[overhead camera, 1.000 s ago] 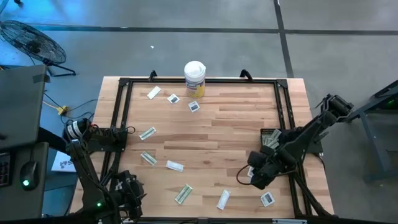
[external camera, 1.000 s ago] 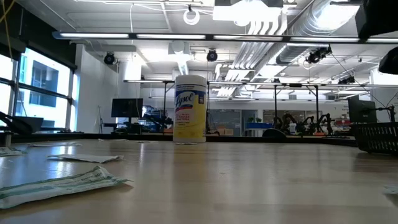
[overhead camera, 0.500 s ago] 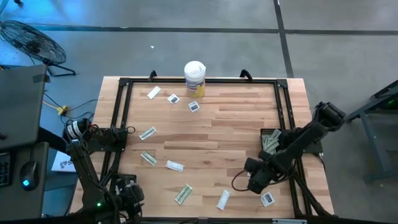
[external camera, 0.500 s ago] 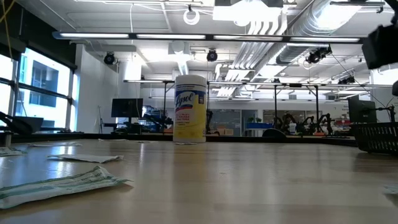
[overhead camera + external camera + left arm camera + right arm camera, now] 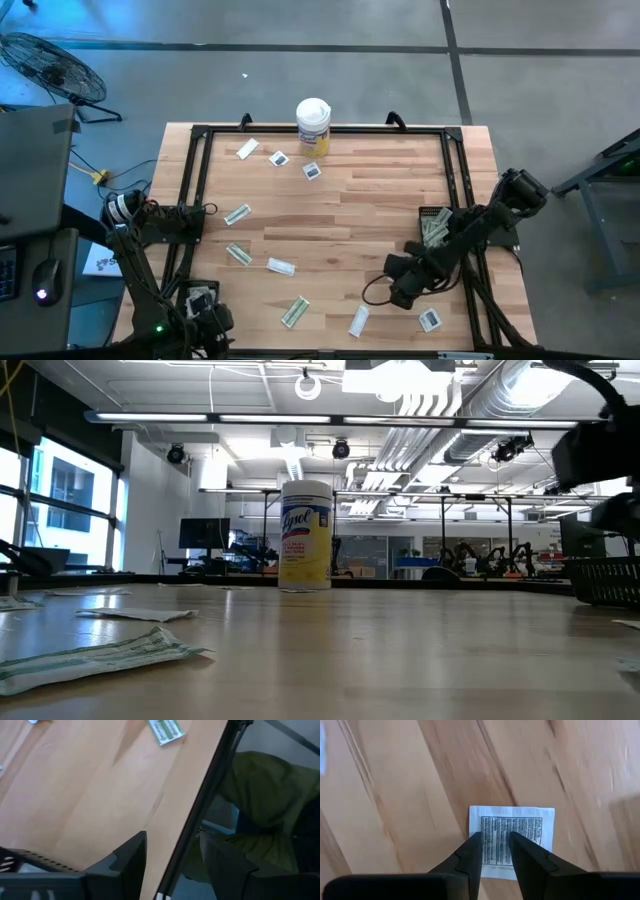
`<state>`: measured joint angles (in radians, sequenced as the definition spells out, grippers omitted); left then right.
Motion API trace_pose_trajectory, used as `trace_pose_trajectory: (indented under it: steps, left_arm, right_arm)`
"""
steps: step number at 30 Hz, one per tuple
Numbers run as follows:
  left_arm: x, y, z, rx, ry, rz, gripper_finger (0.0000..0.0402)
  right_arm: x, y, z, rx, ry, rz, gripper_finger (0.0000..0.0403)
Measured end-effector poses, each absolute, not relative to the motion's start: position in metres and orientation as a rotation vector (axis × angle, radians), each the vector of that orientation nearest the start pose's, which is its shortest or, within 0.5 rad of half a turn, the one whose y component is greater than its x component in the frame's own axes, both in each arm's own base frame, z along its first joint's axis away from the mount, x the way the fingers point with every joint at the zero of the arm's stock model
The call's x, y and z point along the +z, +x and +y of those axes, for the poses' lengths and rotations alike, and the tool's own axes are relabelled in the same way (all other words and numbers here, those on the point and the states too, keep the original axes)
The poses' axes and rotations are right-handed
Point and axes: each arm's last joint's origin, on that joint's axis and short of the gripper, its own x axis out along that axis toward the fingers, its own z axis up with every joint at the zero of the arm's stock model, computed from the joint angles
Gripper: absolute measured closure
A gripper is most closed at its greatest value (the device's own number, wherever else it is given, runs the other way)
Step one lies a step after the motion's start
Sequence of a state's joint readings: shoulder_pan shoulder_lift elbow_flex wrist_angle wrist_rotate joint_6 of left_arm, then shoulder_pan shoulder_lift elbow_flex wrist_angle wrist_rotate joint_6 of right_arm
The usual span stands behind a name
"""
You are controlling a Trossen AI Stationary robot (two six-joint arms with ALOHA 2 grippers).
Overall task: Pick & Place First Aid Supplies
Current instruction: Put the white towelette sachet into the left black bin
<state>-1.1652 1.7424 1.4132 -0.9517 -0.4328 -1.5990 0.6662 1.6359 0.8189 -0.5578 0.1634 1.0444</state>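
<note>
A black basket (image 5: 433,222) at the table's right edge is holding a few pale-green packets. The right gripper (image 5: 397,290) is hovering near the front right of the table, and a square white sachet (image 5: 511,840) (printed side up) is lying flat on the wood just beyond its fingers (image 5: 470,857), which are standing slightly parted, gripping nothing. The left gripper (image 5: 172,865) is waiting partly open at the front-left corner.

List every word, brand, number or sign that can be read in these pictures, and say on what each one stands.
"Lysol": on the yellow label of the white canister, low view; the smaller lines beneath are too small to read.
Black block of print on the square white sachet before the right claw: too blurred to read.
Other packets: too small to read.
</note>
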Motion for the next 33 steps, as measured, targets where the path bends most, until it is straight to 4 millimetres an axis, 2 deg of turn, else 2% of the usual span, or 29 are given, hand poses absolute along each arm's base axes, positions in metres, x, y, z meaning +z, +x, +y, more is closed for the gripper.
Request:
trace_pose_trajectory:
  steps: [6,15,19,27,33]
  left_arm:
    - [0.252,0.148,-0.313,0.192,-0.531,1.047,0.0220]
    - [0.252,0.148,-0.314,0.186,-0.539,1.045,0.0220]
    - [0.252,0.148,-0.314,0.186,-0.539,1.046,0.0220]
    - [0.252,0.148,-0.314,0.186,-0.539,1.048,0.0220]
    - [0.252,0.148,-0.314,0.187,-0.538,1.048,0.0220]
  right_arm:
    - [0.135,0.228,0.150,-0.259,0.268,1.200,0.0308]
    - [0.138,0.253,0.120,-0.288,0.178,1.100,0.0308]
    - [0.140,0.258,0.113,-0.247,0.174,1.111,0.0308]
    - [0.151,0.248,0.134,-0.195,0.137,1.224,0.0308]
    - [0.141,0.243,0.141,-0.202,0.100,1.272,0.0308]
